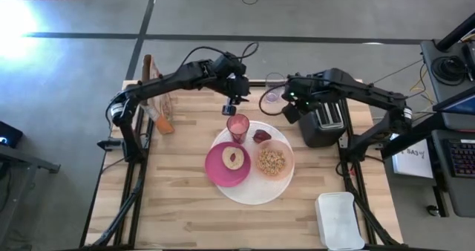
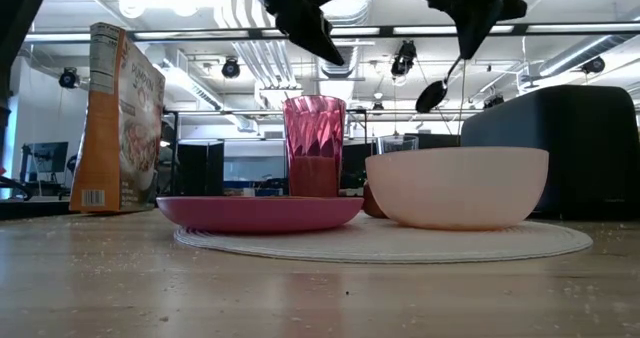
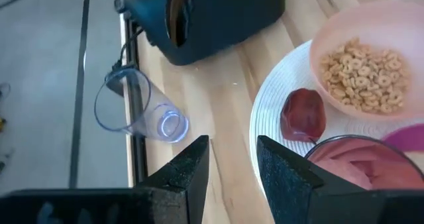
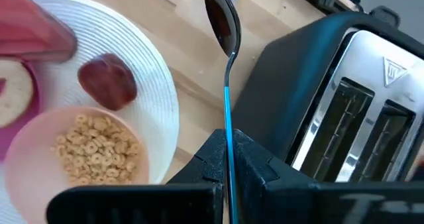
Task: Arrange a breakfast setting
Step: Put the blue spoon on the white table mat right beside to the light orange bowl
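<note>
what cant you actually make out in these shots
- Spoon: its handle end is hidden between the right gripper fingers in the right wrist view.
- Pink cup: cut off by the left wrist view's edge and a finger.
- Cereal box: small print too small in the low view.

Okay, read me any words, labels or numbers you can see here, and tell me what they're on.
Cereal box: a nutrition-style panel and barcode on its side, print too small to read.
Toaster: a triangular symbol by the slots, no readable text.
Paper beside the table: handwriting, illegible.
</note>
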Controlling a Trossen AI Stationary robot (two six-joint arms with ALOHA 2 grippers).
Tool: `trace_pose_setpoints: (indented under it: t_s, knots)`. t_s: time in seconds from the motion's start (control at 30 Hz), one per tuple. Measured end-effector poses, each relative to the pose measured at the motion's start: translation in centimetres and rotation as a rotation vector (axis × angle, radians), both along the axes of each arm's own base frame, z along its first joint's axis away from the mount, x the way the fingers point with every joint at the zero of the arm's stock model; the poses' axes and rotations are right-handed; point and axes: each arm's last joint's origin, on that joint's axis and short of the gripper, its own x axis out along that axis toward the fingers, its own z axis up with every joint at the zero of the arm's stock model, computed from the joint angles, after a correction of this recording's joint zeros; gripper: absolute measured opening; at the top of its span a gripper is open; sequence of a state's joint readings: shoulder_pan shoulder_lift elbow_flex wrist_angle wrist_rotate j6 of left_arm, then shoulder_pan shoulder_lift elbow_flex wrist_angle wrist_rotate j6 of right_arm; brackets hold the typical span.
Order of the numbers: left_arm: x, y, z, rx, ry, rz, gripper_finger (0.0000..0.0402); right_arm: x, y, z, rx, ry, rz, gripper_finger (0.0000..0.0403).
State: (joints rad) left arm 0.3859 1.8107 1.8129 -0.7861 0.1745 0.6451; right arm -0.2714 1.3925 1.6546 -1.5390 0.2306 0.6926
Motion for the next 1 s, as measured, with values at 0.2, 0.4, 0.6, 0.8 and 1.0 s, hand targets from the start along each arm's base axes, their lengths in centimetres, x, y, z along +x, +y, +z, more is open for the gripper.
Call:
trace_pose_setpoints:
  t_s: [0.2,0.4,0.6,0.8,1.0]
  knots:
    - [-0.6,1.4,-0.8,-0.091,0.002,0.122,0.0111,-1.1,1.0,-1.0,0.011,-0.162,-0.033,0.0008]
    - [-1.5,2.4,-2.7,-0.124,-0.002,0.185,0.0111,-3.3,2.0,-3.1,-0.006,-0.269,-0.149,0.0008]
    - [-3.0,1.7,-3.4,-0.111,-0.118,0.206,0.0111,-3.6,3.1,-5.5,0.01,-0.415,-0.175,0.0008]
    - [-5.6,0.5,-3.4,-0.138,-0.278,0.256,0.0111,-3.5,4.3,-7.6,-0.007,-0.461,-0.217,0.0008]
    - [-9.1,-1.3,-3.8,-0.162,-0.411,0.287,0.0111,-3.4,6.5,-8.6,-0.045,-0.555,-0.26,0.0008]
